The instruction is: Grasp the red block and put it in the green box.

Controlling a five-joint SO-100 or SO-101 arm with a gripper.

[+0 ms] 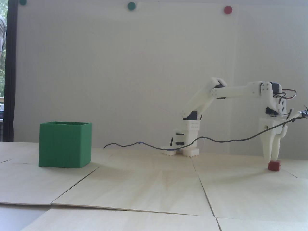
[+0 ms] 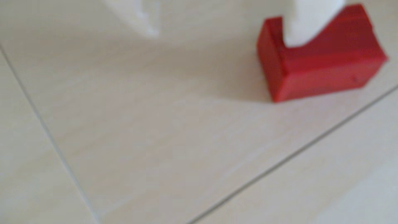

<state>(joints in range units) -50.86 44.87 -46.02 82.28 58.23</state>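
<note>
While claw (image 1: 270,159) gapes wide, one fingertip (image 2: 301,32) touches red block (image 1: 274,166).

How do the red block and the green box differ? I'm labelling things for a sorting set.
Size: the red block is tiny; the green box is far larger.
Build: the block looks solid; the box is open-topped with thin walls.
Place: in the fixed view, the block lies far right under the gripper; the box stands far left, alone.
Both rest on the table.

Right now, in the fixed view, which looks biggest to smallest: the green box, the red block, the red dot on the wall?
1. Green box, by far the largest.
2. Red block.
3. Red dot; it hangs farther away.
</note>
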